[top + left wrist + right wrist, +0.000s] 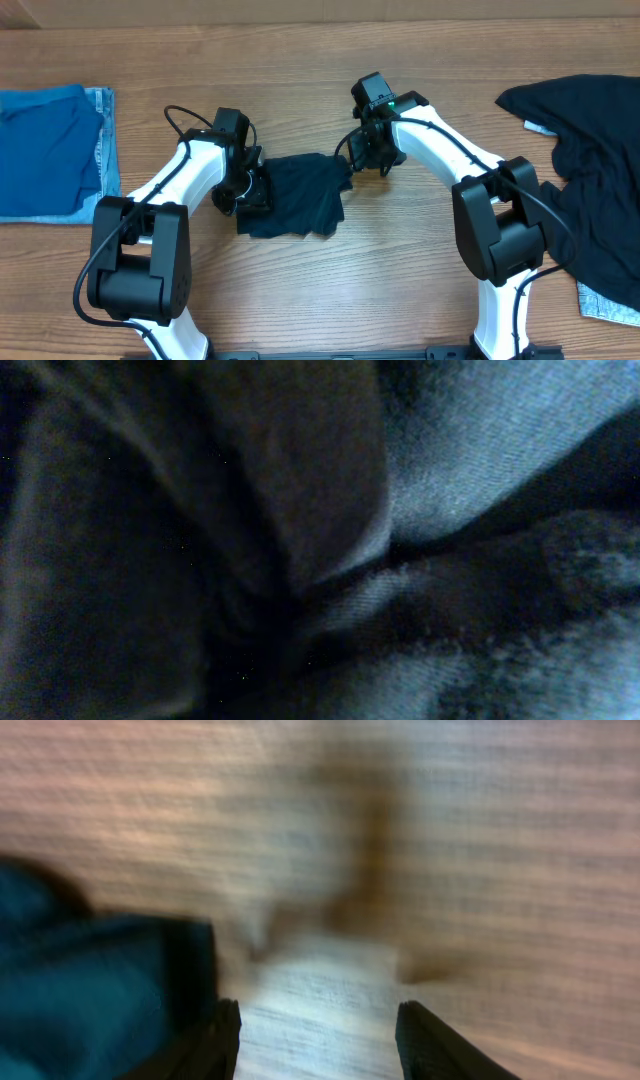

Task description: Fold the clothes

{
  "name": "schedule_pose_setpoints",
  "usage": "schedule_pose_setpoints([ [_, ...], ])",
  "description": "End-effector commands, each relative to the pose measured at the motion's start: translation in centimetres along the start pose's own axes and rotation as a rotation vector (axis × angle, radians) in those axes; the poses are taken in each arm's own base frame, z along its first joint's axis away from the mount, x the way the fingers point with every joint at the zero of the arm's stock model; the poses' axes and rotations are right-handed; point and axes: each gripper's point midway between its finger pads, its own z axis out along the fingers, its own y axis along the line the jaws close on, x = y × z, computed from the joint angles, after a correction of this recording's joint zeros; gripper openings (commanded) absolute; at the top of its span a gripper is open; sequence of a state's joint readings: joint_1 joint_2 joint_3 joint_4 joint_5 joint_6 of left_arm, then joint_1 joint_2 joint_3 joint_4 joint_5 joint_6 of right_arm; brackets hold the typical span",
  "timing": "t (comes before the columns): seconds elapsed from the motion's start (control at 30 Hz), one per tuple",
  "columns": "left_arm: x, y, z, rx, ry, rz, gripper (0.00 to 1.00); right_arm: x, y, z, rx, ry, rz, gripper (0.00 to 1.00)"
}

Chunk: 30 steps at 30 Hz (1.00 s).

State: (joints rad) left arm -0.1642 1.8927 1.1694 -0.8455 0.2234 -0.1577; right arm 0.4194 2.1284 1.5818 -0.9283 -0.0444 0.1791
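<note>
Right gripper (318,1042): jaws apart, bare wood between the fingertips (215,1040), nothing held. It sits just off the right edge of the navy garment (300,195); that cloth shows at the left of the right wrist view. Left gripper (250,190): down at the same garment's left edge. The left wrist view is filled with dark folds at close range and the fingers are hidden, so I cannot tell whether it is clamped or open.

Surroundings: the navy garment lies crumpled in the middle of the table (300,60), between the two arms. Far left, a blue garment (45,150) lies flat on light-blue denim (107,130), well apart from the grippers. Far right, a dark heap (590,170) sprawls to the frame edge, and a second denim piece (605,300) pokes out below it, near the right arm's base.

Room: open wood beyond the navy garment and on its near side, between the arm bases. The left stack runs to the picture's left edge.

Writing: a pale patch at the dark heap's upper left edge, too small to tell whether it carries any.
</note>
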Motion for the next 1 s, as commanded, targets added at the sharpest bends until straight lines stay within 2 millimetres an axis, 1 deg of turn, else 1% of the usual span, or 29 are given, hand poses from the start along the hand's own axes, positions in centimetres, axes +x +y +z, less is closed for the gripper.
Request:
schedule_pose_setpoints([
  [0.0,-1.9,0.8,-0.6,-0.062,-0.051,0.0,0.54,-1.9,1.0,-6.8,-0.027,-0.127,-0.023,0.55],
  [0.03,-2.5,0.6,-1.2,-0.06,-0.064,0.003,0.54,-1.7,1.1,-7.8,-0.038,-0.138,-0.033,0.55],
  [0.07,-3.2,0.3,-2.0,-0.057,-0.08,0.006,0.54,-1.5,1.5,-9.4,-0.06,-0.154,-0.044,0.55],
  [0.1,-4.3,-0.2,-3.2,-0.053,-0.105,0.011,0.54,-1.1,2.1,-10.9,-0.094,-0.167,-0.049,0.55],
  [0.13,-4.9,-0.4,-3.9,-0.05,-0.122,0.014,0.54,-0.9,2.5,-11.6,-0.119,-0.17,-0.052,0.55],
  [0.17,-5.5,-0.7,-4.7,-0.046,-0.14,0.018,0.55,-0.5,3.3,-12.4,-0.172,-0.168,-0.059,0.54],
  [0.2,-6.4,-1.3,-5.8,-0.035,-0.164,0.023,0.55,-0.1,4.7,-12.9,-0.252,-0.154,-0.068,0.53],
  [0.23,-6.9,-1.8,-6.6,-0.018,-0.18,0.032,0.55,0.2,5.4,-13.1,-0.294,-0.142,-0.074,0.53],
  [0.27,-7.5,-2.4,-7.5,0.001,-0.2,0.039,0.56,0.7,6.7,-13.2,-0.365,-0.116,-0.085,0.5],
  [0.33,-8.2,-2.6,-8.2,0.007,-0.222,0.045,0.56,1.1,7.9,-13.0,-0.393,-0.108,-0.107,0.47],
  [0.43,-9.2,-2.8,-8.4,0.01,-0.266,0.056,0.57,1.5,10.1,-12.1,-0.412,-0.124,-0.156,0.28],
  [0.5,-9.8,-2.9,-8.6,0.009,-0.293,0.061,0.57,1.9,11.6,-11.3,-0.432,-0.128,-0.156,0.15],
  [0.53,-10.0,-2.9,-8.6,0.008,-0.3,0.062,0.57,2.1,12.2,-10.8,-0.441,-0.128,-0.15,0.1],
  [0.63,-9.8,-2.8,-8.3,0.006,-0.287,0.059,0.54,3.1,14.0,-9.3,-0.471,-0.12,-0.112,0.08],
  [0.67,-9.5,-2.6,-7.8,0.004,-0.27,0.056,0.53,3.6,14.7,-8.4,-0.486,-0.114,-0.095,0.07],
  [0.73,-9.1,-2.4,-6.9,0.0,-0.24,0.05,0.53,4.2,15.4,-7.5,-0.519,-0.101,-0.065,0.07],
  [0.83,-8.6,-2.4,-5.3,0.019,-0.193,0.044,0.53,4.9,16.8,-6.7,-0.606,-0.09,-0.046,0.07],
  [0.9,-8.5,-2.5,-4.6,0.034,-0.175,0.042,0.53,5.2,17.2,-6.3,-0.629,-0.09,-0.031,0.07],
  [0.97,-8.5,-2.3,-3.8,0.031,-0.156,0.038,0.53,5.4,17.3,-6.0,-0.629,-0.09,-0.03,0.07],
])
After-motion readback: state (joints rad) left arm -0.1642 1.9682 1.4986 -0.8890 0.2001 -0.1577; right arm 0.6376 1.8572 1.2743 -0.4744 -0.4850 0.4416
